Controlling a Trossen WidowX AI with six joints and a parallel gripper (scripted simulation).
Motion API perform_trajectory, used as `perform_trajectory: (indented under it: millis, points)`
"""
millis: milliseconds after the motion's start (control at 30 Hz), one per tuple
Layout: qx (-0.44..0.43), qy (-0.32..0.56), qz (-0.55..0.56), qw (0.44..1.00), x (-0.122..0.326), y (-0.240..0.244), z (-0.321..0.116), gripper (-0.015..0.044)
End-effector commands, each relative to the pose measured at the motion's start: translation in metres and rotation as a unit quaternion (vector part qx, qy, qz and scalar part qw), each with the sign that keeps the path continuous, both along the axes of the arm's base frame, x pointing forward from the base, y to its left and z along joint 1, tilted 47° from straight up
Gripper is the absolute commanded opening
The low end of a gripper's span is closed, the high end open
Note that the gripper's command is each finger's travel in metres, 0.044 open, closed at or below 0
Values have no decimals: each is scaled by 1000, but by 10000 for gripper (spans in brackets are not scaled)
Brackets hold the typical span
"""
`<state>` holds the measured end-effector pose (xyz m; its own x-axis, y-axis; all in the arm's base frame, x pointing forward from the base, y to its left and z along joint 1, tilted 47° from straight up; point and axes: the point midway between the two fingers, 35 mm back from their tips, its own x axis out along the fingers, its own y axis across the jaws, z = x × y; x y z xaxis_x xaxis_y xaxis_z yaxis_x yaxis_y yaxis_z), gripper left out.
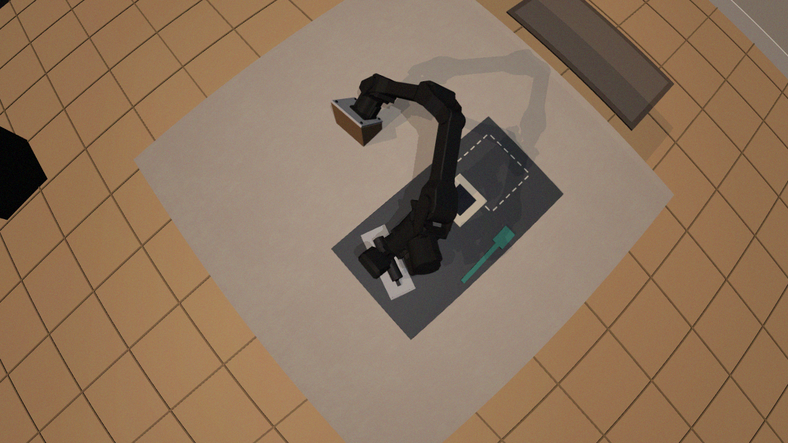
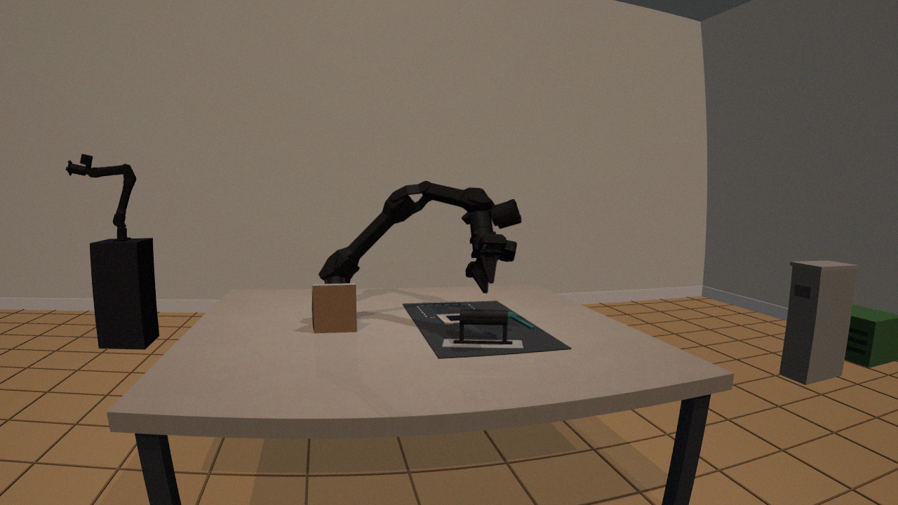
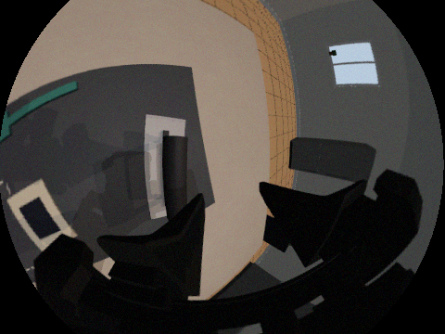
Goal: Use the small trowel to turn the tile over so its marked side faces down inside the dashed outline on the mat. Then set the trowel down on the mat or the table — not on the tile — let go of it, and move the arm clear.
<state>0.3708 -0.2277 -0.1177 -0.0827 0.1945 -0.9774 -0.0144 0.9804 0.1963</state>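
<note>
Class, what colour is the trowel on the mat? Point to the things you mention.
The trowel (image 1: 481, 261) (image 2: 521, 320) (image 3: 43, 99) is teal green, best seen in the top view.

On the desk, a black arm rises from a brown block and bends over, its jaws pointing down and standing apart in the air above the dark mat. On the mat lie a pale tile, partly hidden, and a green trowel; nearer stands a black handle on a white plate. Behind, another arm tops a black pedestal. A grey cabinet stands beside a green box.
</note>
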Motion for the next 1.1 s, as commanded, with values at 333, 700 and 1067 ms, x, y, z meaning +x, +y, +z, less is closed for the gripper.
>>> perform_trajectory:
  millis: [333, 700, 1067]
  points:
    - [201, 32, -91, 975, -8, 22, -18, 270]
    - [266, 39, -130, 954, -10, 29, -21, 270]
    - [272, 45, -135, 952, -11, 42, -34, 270]
